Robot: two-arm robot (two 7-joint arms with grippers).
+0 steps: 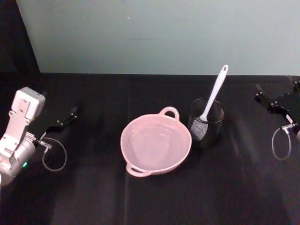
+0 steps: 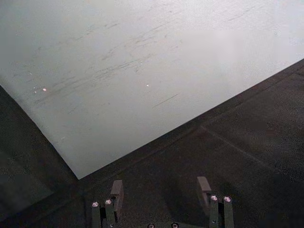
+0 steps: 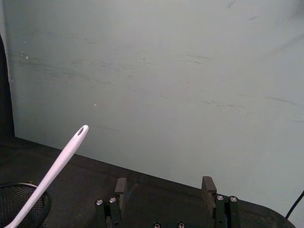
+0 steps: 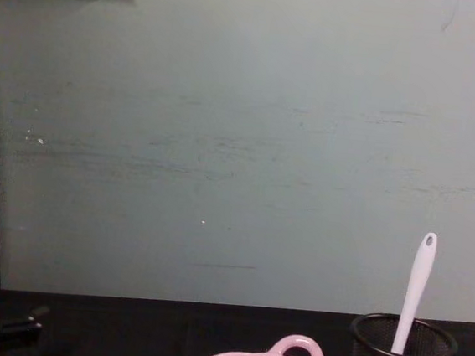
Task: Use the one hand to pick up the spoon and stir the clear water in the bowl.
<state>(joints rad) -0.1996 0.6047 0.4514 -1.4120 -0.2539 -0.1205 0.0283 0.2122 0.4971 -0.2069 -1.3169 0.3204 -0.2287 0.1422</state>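
Left pincer (image 2: 161, 190) sits with its two fingers (image 2: 116, 190) spread apart over the black cloth-covered desk (image 2: 247, 156), nothing between them, and beyond the desk edge a pale, scuffed wall (image 2: 142, 61) fills most of the background.

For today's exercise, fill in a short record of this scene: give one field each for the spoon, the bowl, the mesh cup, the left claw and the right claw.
spoon: white spoon stands head-down in the cup, handle leaning up and away
bowl: pink bowl on the black table, beside the cup
mesh cup: black mesh cup, upright, right of the bowl
left claw: left claw open, holding nothing, off to the left
right claw: right claw open, holding nothing, off to the right
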